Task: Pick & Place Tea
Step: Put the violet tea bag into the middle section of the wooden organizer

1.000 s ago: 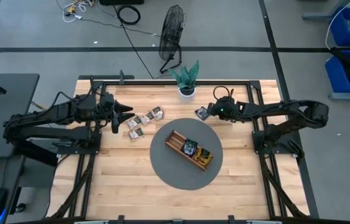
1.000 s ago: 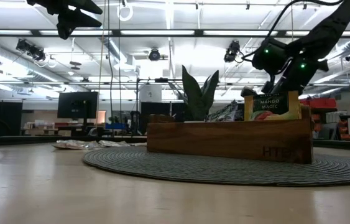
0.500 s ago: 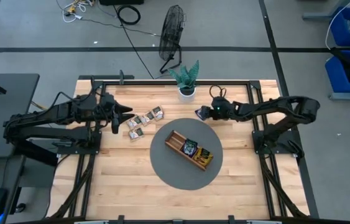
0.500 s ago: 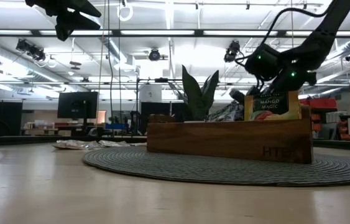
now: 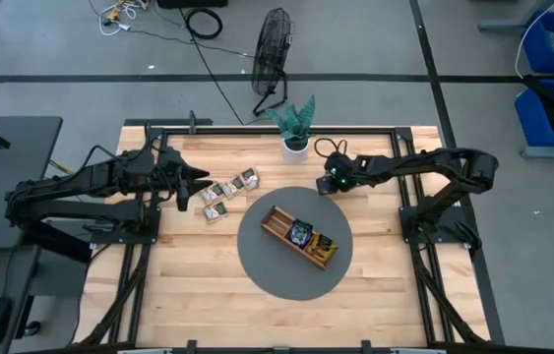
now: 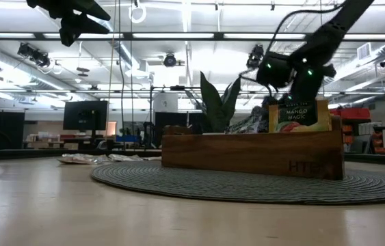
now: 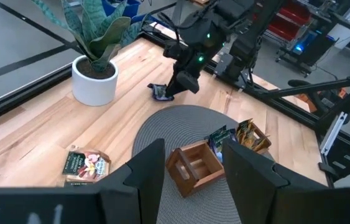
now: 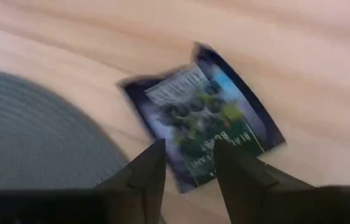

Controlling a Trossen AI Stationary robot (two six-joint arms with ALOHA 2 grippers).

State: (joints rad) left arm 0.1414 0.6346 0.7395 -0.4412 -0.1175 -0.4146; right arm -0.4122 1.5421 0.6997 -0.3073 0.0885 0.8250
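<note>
Over the table's left side the left gripper hovers part-open and empty near loose tea sachets. Further right, the right gripper straddles a dark sachet lying beside the round grey mat, fingers narrowed, seemingly not yet clamped.

A yellow-orange square tea sachet, standing upright in the brown wooden compartment tray, reads "MANGO MAGIC" in light capitals. The tray's front wall carries faint stamped letters, apparently "HTE". A dark navy sachet lying on the wooden table has print too blurred to read.
</note>
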